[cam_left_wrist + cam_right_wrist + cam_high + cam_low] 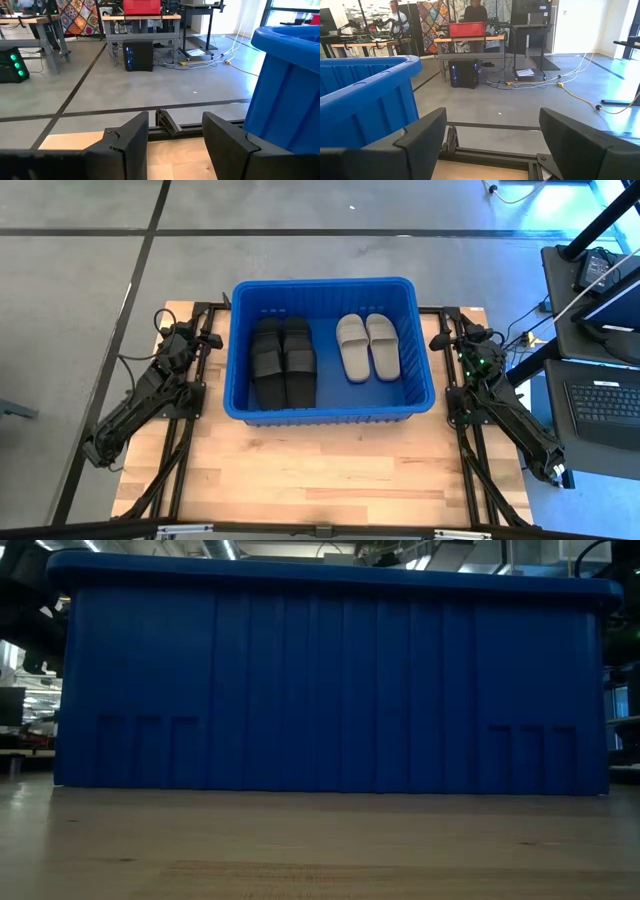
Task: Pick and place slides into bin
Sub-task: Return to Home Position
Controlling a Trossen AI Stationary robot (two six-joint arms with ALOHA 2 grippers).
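The blue bin (330, 412) stands on the wooden table at its far middle; in the low view its ribbed wall (330, 690) fills the picture. Inside it lie two black slides (283, 360) side by side at the left and two light grey slides (367, 346) at the right, soles down on the bin's floor. No other slides show. My left gripper (175, 145) is open and empty at the table's far left, beside the bin's left wall (285, 90). My right gripper (492, 145) is open and empty at the far right, beside the bin's right wall (365, 100).
Bare wooden table top (320, 470) lies in front of the bin. Black frame rails (185, 450) run along both table sides. A desk with a laptop (605, 395) stands to the right, off the table. People stand far back in the room (475, 12).
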